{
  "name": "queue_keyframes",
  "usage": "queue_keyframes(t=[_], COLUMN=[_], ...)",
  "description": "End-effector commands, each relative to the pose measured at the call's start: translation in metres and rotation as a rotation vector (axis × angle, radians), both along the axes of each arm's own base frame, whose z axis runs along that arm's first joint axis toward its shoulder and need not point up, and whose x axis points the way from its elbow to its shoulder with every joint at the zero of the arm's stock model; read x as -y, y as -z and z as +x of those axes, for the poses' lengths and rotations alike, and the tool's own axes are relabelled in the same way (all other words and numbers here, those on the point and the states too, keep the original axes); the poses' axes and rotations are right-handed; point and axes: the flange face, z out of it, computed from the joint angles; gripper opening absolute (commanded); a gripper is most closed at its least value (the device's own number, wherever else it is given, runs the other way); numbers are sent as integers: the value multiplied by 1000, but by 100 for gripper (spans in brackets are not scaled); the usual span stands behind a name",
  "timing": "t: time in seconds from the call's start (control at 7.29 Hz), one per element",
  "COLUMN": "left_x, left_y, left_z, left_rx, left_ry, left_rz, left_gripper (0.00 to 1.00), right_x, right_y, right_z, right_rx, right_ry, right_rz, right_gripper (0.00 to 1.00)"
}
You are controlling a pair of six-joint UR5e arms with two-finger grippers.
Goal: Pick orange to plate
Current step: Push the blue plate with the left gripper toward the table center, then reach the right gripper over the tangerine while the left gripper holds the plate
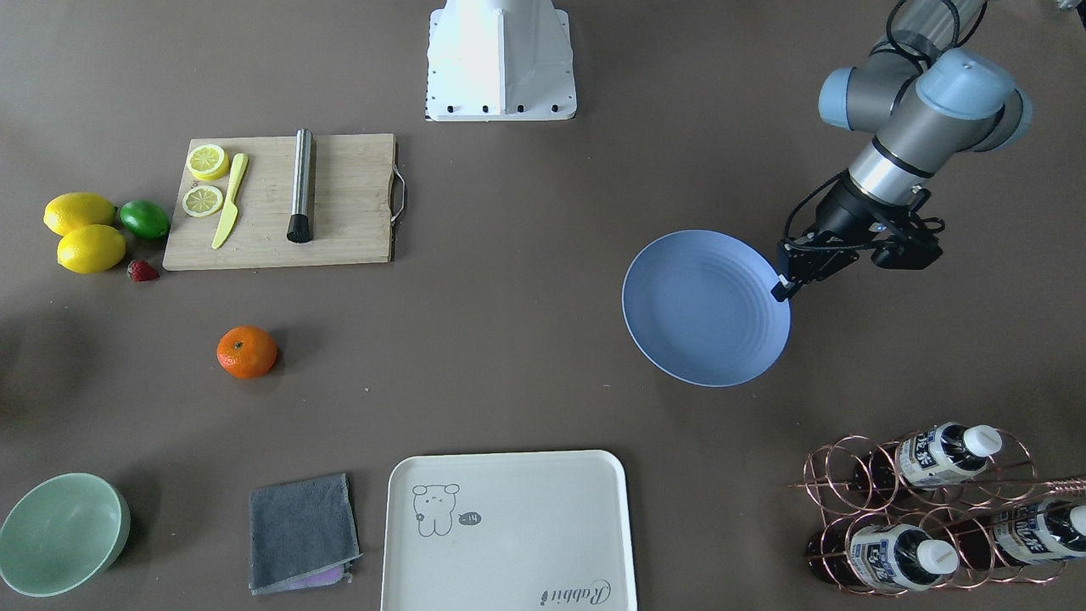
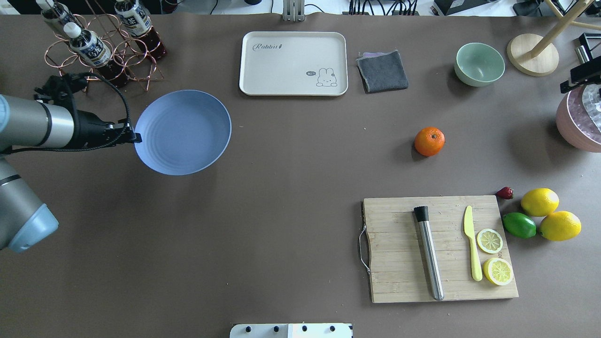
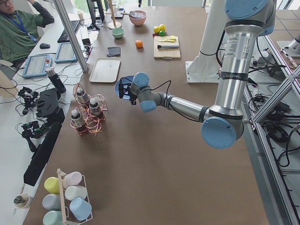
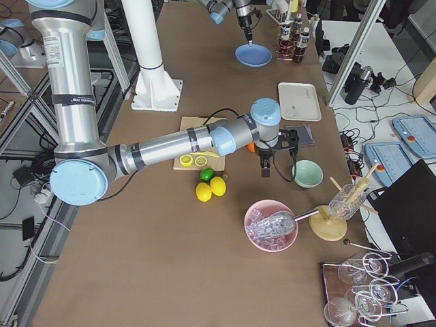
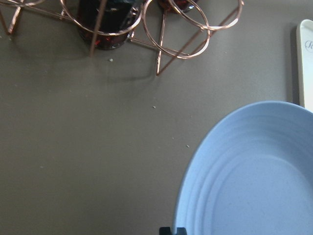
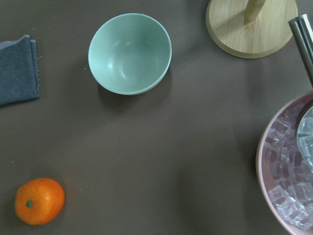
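Note:
The orange (image 1: 247, 351) (image 2: 429, 141) rests alone on the brown table, and also shows low left in the right wrist view (image 6: 39, 201). Far across the table, the blue plate (image 1: 704, 310) (image 2: 183, 132) (image 5: 254, 171) is pinched at its rim by my left gripper (image 1: 780, 288) (image 2: 135, 138), which is shut on it. The plate carries nothing. My right gripper (image 4: 264, 170) hangs above the table between the orange and the green bowl. It is open.
A cutting board (image 2: 399, 244) carries a steel muddler, a yellow knife and lemon slices. Beside it are two lemons, a lime (image 2: 519, 225) and a strawberry. Along the far edge stand a cream tray (image 2: 293, 63), a grey cloth (image 2: 382, 71), a green bowl (image 2: 479, 63), a bottle rack (image 2: 98, 47) and a pink ice bowl (image 2: 582, 122).

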Motion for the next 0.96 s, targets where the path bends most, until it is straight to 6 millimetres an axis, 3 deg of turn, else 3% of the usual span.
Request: queue_keyframes(t=[0.0,0.14,0.27,0.41,0.55,0.82], left_x=[-31,-61,-72,-80,-100,-113], left_y=[104,133,147,147,145,141], left_z=[85,139,179,201,219,231], left_rx=[23,60,79,81,91,100], left_ry=[54,54,84,84,99,101], left_rz=[-52,-32,-30,-54,-45,-39], left_gripper=[0,0,0,0,0,0], right_x=[5,2,-2,0,2,0], right_y=[48,51,54,63,76,82], right_z=[-81,-96,-110,-124,-136,-154], right_rx=[-3,-5,-1,16,31,25], right_ry=[-43,-39,-18,-35,-38,-41], right_rz=[-19,25,30,0,-5,-6], right_gripper=[100,100,100,100,100,100])
